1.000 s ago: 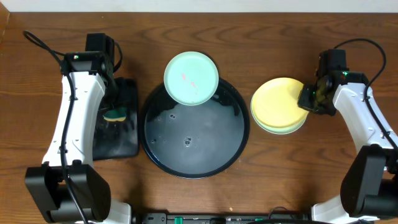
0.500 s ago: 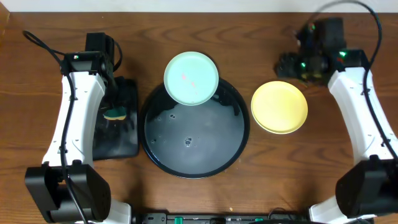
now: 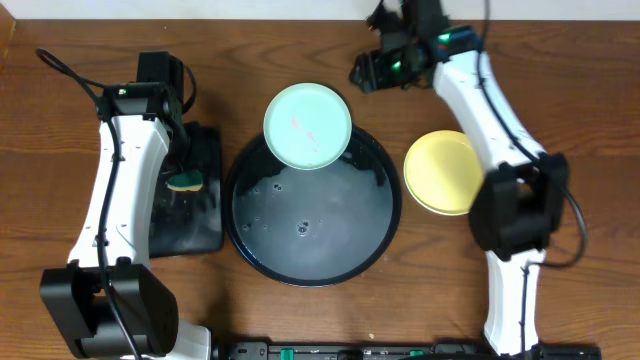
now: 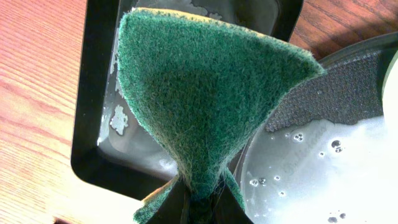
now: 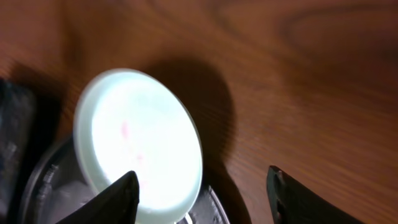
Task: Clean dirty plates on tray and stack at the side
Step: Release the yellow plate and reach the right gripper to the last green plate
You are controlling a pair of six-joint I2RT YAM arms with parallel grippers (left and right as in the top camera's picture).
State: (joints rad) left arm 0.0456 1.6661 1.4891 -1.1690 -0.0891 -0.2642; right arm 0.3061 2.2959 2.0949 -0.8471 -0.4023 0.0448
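L claw point(image 4: 199, 208) pinches green sponge point(image 4: 205, 93) over rect. tray point(image 4: 93, 143). R claw point(image 5: 204, 196) wide, empty, above table point(image 5: 286, 68) nr mint plate point(image 3: 307, 126) on round tray point(image 3: 375, 235) far rim.

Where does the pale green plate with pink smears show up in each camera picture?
Overhead: mint plate, upper middle, overlapping the black tray's far rim.
Left wrist: not clearly in it; perhaps a pale sliver at right edge.
Right wrist: left of centre.
Shared landmark: the wet black tray.
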